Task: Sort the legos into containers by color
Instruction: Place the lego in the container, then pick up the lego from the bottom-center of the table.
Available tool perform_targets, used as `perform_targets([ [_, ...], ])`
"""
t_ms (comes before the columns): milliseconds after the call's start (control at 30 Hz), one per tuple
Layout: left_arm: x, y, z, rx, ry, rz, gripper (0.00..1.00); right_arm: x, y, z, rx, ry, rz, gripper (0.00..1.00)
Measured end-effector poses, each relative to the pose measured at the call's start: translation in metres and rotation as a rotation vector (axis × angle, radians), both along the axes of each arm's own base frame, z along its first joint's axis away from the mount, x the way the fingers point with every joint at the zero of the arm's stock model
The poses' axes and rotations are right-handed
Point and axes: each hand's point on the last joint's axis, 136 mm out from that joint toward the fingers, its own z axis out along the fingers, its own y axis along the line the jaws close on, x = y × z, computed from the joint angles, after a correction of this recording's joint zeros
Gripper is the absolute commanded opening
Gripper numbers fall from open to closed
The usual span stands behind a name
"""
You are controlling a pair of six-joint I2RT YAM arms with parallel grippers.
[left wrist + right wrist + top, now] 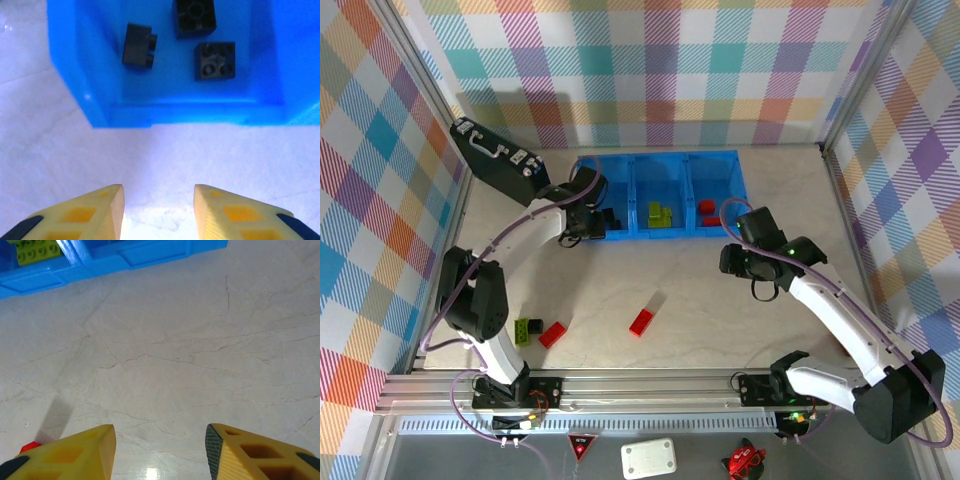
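The left hand (158,197) hangs just before the near wall of the blue tray (190,114), at its left compartment, where three black bricks (215,61) lie. Its fingers are set a little apart and nothing is held between them. The right hand (159,435) is seen over bare worktop (180,350) near the tray's right end, likewise partly parted and empty. Lime bricks (660,213) are gathered in the middle compartment and red bricks (707,208) in the right one.

Not yet sorted are a red brick (641,321) in the middle of the worktop, and a second red brick (552,333), a black brick and a lime brick (532,327) side by side by the left arm's base.

Several slips can be foreseen. The tray could be nudged by the left hand, since the wall is so close. The adjoining three could be pushed apart, or two caught at once, if the fingers are lowered off-centre. A small brick pinched near an edge could be squirted away. The central brick could be reached for by both arms, and a collision caused.
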Motion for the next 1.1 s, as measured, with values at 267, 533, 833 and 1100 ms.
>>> perform_targets([
  [267, -0.048, 0.014, -0.011, -0.02, 0.064, 0.014, 0.43, -0.002, 0.006, -0.006, 0.018, 0.026, 0.025, 0.52],
  [533, -0.084, -0.015, -0.012, -0.019, 0.062, -0.092, 0.45, -0.004, 0.01, -0.008, 0.033, 0.044, 0.04, 0.52],
  [833, -0.117, -0.026, -0.032, -0.006, 0.11, -0.133, 0.45, -0.015, 0.027, -0.019, 0.094, 0.107, 0.098, 0.52],
  [1100, -0.121, -0.023, -0.03, -0.022, 0.09, -0.121, 0.45, -0.041, 0.073, -0.04, 0.073, 0.178, 0.285, 0.53],
])
